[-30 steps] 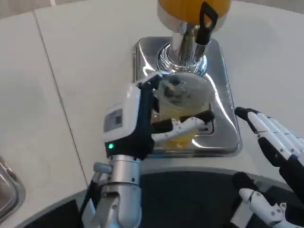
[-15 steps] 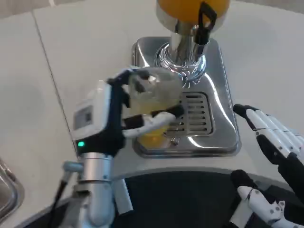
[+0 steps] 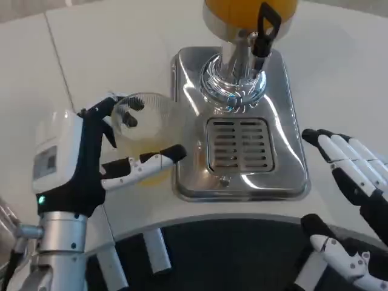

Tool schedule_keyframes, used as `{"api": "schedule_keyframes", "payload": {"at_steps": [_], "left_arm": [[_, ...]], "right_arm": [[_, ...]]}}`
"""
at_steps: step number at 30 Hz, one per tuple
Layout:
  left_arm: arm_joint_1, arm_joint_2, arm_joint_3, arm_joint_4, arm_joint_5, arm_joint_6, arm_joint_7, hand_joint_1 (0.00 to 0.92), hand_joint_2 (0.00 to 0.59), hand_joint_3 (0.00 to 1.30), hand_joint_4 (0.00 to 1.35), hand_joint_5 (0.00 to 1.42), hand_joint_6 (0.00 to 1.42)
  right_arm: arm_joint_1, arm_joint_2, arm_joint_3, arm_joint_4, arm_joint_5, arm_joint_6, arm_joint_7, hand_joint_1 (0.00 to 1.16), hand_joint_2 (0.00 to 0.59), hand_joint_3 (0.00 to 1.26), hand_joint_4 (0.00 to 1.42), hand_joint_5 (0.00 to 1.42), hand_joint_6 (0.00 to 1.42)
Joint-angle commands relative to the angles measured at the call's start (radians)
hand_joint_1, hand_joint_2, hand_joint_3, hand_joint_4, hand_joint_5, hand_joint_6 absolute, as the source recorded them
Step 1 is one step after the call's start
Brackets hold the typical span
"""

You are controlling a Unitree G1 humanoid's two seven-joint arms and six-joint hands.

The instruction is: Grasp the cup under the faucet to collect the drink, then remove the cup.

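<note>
A clear plastic cup [image 3: 147, 130] with yellow drink in its bottom is held by my left hand [image 3: 79, 160], whose fingers wrap around its sides. The cup is left of the dispenser's steel drip tray [image 3: 291, 151], over the white table. The black faucet handle [image 3: 267, 27] hangs from the orange drink tank [image 3: 242, 9] at the top. The tray's grate [image 3: 239, 144] under the faucet is bare. My right hand [image 3: 357, 182] stays at the right edge with its fingers spread, holding nothing.
The dispenser's chrome column [image 3: 233, 76] rises from the back of the tray. The rim of a metal object [image 3: 5, 209] shows at the far left edge. The dark robot body [image 3: 230, 254] fills the bottom.
My left hand has carried the cup leftward off the drip tray, from under the faucet to above the table beside it. The right hand has hardly moved.
</note>
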Motion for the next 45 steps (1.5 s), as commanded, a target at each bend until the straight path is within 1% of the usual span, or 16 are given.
{"api": "schedule_keyframes", "payload": {"at_steps": [1, 7, 10, 12, 14, 17, 19, 20, 22, 25, 30, 33, 36, 39, 45], "left_arm": [[0.064, 0.016, 0.044, -0.119, -0.042, -0.048, -0.05, 0.78, 0.0, 1.17, 1.11, 1.42, 1.42], [0.149, 0.02, 0.101, -0.239, -0.096, -0.063, -0.123, 0.781, 0.0, 1.18, 1.11, 1.42, 1.42], [0.183, 0.015, 0.124, -0.287, -0.115, -0.065, -0.151, 0.781, 0.0, 1.18, 1.11, 1.42, 1.42], [0.217, 0.015, 0.138, -0.331, -0.13, -0.074, -0.174, 0.781, 0.0, 1.18, 1.11, 1.42, 1.42], [0.24, 0.014, 0.147, -0.36, -0.138, -0.082, -0.192, 0.781, 0.0, 1.18, 1.11, 1.42, 1.42], [0.295, 0.006, 0.155, -0.42, -0.154, -0.097, -0.222, 0.781, 0.0, 1.19, 1.1, 1.42, 1.42], [0.334, -0.013, 0.151, -0.466, -0.15, -0.097, -0.229, 0.781, 0.0, 1.19, 1.1, 1.42, 1.42], [0.351, -0.024, 0.149, -0.486, -0.145, -0.095, -0.23, 0.781, 0.0, 1.19, 1.1, 1.42, 1.42], [0.39, -0.047, 0.142, -0.528, -0.136, -0.098, -0.232, 0.781, 0.0, 1.19, 1.1, 1.42, 1.42], [0.443, -0.065, 0.133, -0.574, -0.132, -0.115, -0.242, 0.781, 0.0, 1.19, 1.1, 1.42, 1.42], [0.529, -0.082, 0.121, -0.627, -0.13, -0.156, -0.261, 0.781, 0.0, 1.19, 1.1, 1.42, 1.42], [0.56, -0.09, 0.12, -0.643, -0.113, -0.182, -0.26, 0.781, 0.0, 1.19, 1.1, 1.42, 1.42], [0.582, -0.102, 0.119, -0.655, -0.1, -0.207, -0.262, 0.777, 0.0, 1.19, 1.09, 1.42, 1.42], [0.597, -0.104, 0.115, -0.661, -0.09, -0.232, -0.265, 0.776, 0.0, 1.19, 1.09, 1.42, 1.42], [0.622, -0.113, 0.109, -0.675, -0.095, -0.244, -0.287, 0.776, 0.0, 1.18, 1.09, 1.42, 1.42]], "right_arm": [[0.028, -0.022, -0.029, 0.006, -0.019, -0.043, -0.005, 0.2, 0.499, 0.0, 0.0, 0.0, 0.04], [0.039, -0.046, -0.055, 0.018, -0.045, -0.096, -0.008, 0.2, 0.499, 0.0, 0.0, 0.0, 0.0], [0.045, -0.052, -0.065, 0.027, -0.062, -0.128, -0.018, 0.2, 0.499, 0.0, 0.0, 0.0, 0.0], [0.054, -0.056, -0.073, 0.041, -0.08, -0.159, -0.03, 0.2, 0.499, 0.0, 0.0, 0.0, 0.0], [0.061, -0.062, -0.08, 0.054, -0.086, -0.183, -0.032, 0.2, 0.499, 0.0, 0.0, 0.0, 0.0], [0.077, -0.073, -0.095, 0.076, -0.092, -0.235, -0.051, 0.2, 0.501, 0.0, 0.0, 0.0, 0.0], [0.089, -0.07, -0.106, 0.089, -0.094, -0.268, -0.068, 0.16, 0.493, 0.0, 0.0, 0.0, 0.0], [0.097, -0.066, -0.11, 0.097, -0.096, -0.286, -0.08, 0.14, 0.503, 0.0, 0.0, 0.0, 0.0], [0.109, -0.058, -0.113, 0.107, -0.099, -0.313, -0.097, 0.11, 0.507, 0.0, 0.0, 0.0, 0.0], [0.119, -0.047, -0.112, 0.113, -0.106, -0.343, -0.12, 0.06, 0.513, 0.0, 0.0, 0.0, 0.0], [0.122, -0.037, -0.102, 0.115, -0.104, -0.366, -0.129, 0.06, 0.512, 0.0, 0.0, 0.0, 0.0], [0.127, -0.034, -0.102, 0.113, -0.096, -0.384, -0.13, 0.05, 0.511, 0.0, 0.0, 0.0, 0.0], [0.133, -0.031, -0.107, 0.118, -0.086, -0.405, -0.133, 0.05, 0.511, 0.0, 0.0, 0.0, 0.0], [0.136, -0.027, -0.109, 0.124, -0.076, -0.432, -0.143, 0.05, 0.524, 0.0, 0.0, 0.0, 0.0], [0.141, -0.008, -0.089, 0.134, -0.09, -0.456, -0.146, 0.04, 0.526, 0.0, 0.0, 0.0, 0.0]]}}
